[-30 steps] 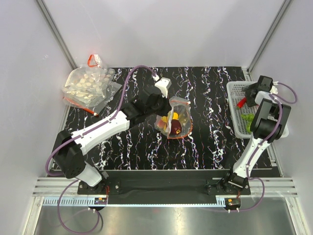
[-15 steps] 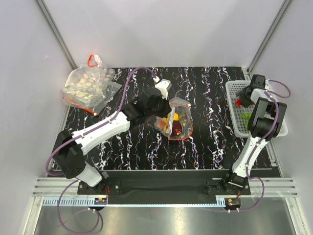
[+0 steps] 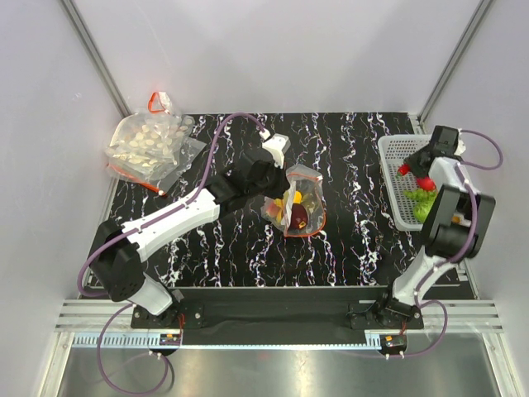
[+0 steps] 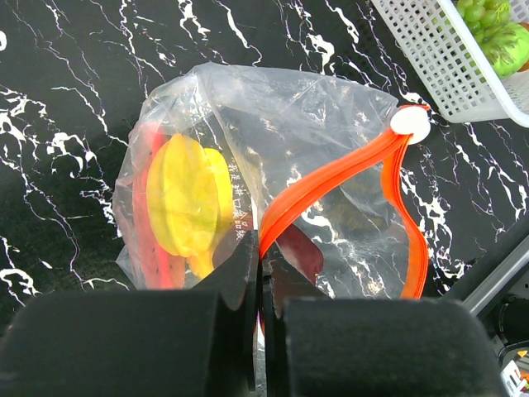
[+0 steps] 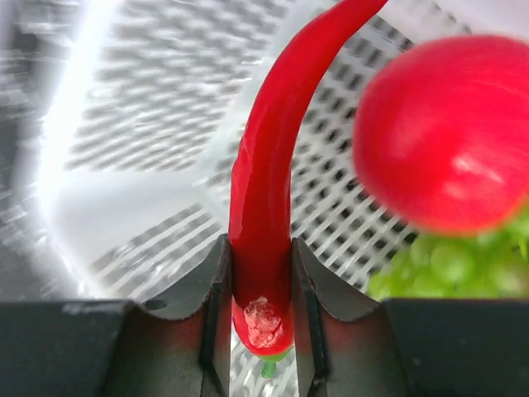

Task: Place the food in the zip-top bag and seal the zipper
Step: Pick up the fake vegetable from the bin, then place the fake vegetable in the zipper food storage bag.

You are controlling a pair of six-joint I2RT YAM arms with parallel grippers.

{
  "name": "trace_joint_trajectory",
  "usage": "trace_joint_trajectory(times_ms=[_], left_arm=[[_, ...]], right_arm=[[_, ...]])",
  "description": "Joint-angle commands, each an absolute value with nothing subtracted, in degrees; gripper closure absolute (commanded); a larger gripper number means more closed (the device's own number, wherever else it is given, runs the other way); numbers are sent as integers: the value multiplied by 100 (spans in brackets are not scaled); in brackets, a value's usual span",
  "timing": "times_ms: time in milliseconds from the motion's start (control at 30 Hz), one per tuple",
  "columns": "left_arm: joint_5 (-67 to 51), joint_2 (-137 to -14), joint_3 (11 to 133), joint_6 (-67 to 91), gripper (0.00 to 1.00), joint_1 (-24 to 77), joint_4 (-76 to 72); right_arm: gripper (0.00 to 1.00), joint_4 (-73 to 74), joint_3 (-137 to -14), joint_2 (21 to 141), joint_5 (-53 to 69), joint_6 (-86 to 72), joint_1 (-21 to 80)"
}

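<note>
The small clear zip-top bag (image 3: 296, 203) lies mid-table with yellow and dark red food inside; in the left wrist view the bag (image 4: 273, 124) shows its orange zipper (image 4: 331, 178) and white slider (image 4: 410, 122). My left gripper (image 4: 261, 248) is shut on the zipper strip at the bag's mouth. My right gripper (image 5: 260, 273) is shut on a red chili pepper (image 5: 269, 190), held over the white basket (image 3: 395, 184); in the top view the chili (image 3: 405, 168) shows by the gripper. A red round fruit (image 5: 446, 132) and green food (image 5: 438, 265) lie in the basket.
A larger clear bag of whitish pieces (image 3: 150, 142) with a red loop lies at the back left, partly off the black marbled mat. White walls and frame posts enclose the table. The basket stands at the right edge.
My right gripper has shifted a little to the right over the basket, now shut on the red chili. The left arm and the bag have barely moved.
</note>
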State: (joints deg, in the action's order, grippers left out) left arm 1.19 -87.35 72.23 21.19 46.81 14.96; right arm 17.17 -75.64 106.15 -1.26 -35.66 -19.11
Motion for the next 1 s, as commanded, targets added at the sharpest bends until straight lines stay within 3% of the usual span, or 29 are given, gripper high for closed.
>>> trace_joint_trajectory(times_ms=[0, 333, 767, 967], left_arm=[[26, -8657, 7435, 1995, 100, 4737, 1388], [237, -8666, 7857, 1881, 100, 4878, 1845], [765, -9079, 8736, 1881, 100, 4861, 2847], [519, -9369, 9026, 1960, 100, 4694, 3050]], right_arm=[[78, 1336, -7278, 9397, 351, -3164, -1881], [80, 1634, -6513, 8017, 2968, -2814, -1636], [80, 2355, -5802, 6119, 4570, -1995, 341], [82, 2540, -5529, 5486, 4965, -1977, 712]])
